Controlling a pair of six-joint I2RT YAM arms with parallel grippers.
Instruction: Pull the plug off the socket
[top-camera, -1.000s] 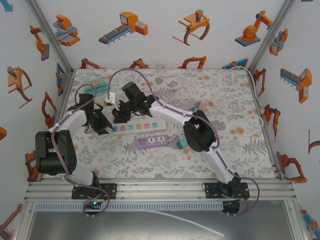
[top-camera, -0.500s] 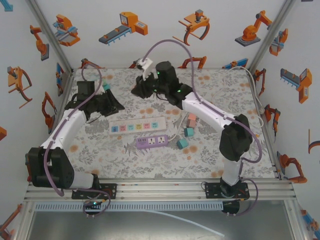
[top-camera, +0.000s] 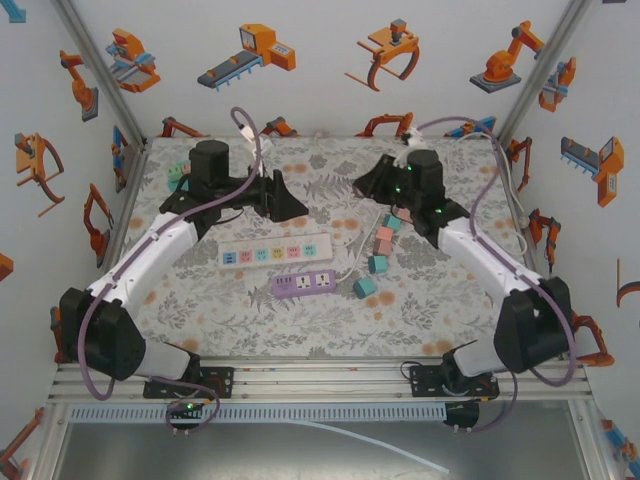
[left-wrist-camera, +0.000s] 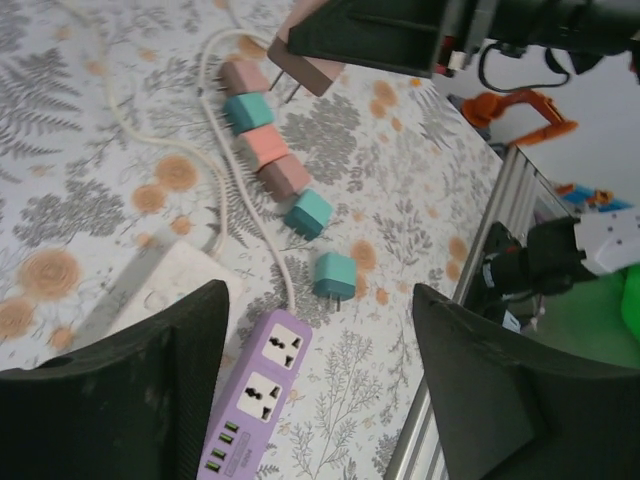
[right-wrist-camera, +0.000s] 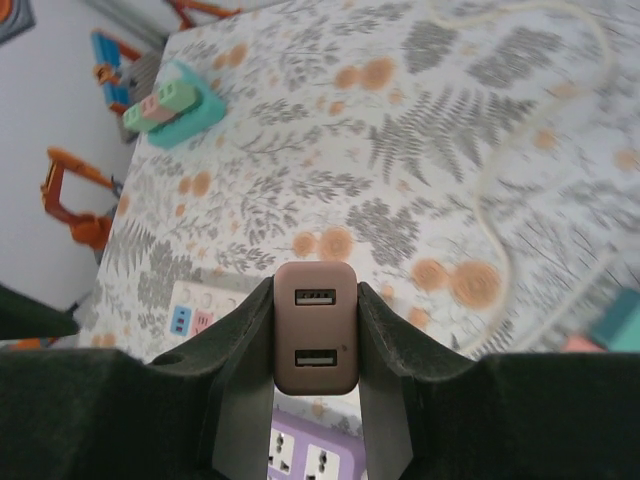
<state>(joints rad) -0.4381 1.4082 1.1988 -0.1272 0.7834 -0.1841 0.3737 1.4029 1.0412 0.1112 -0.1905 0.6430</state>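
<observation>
Item: 1 brown plug (right-wrist-camera: 315, 325), unplugged, clamped side-on in right gripper (top-camera: 372, 184) above far-right table (right-wrist-camera: 480, 120). Left gripper (left-wrist-camera: 315, 375) parted, empty. Risk: smooth casing slips, plug drops onto loose adapters (left-wrist-camera: 268, 140).

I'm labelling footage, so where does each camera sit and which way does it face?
Top external: above, behind the bases, looking down on the table; both arms show.
Left wrist: behind the open left tool, facing the purple strip.
Right wrist: behind the right tool, shut on the brown plug, facing the table.
Shared: both wrists see the brown plug.
</observation>
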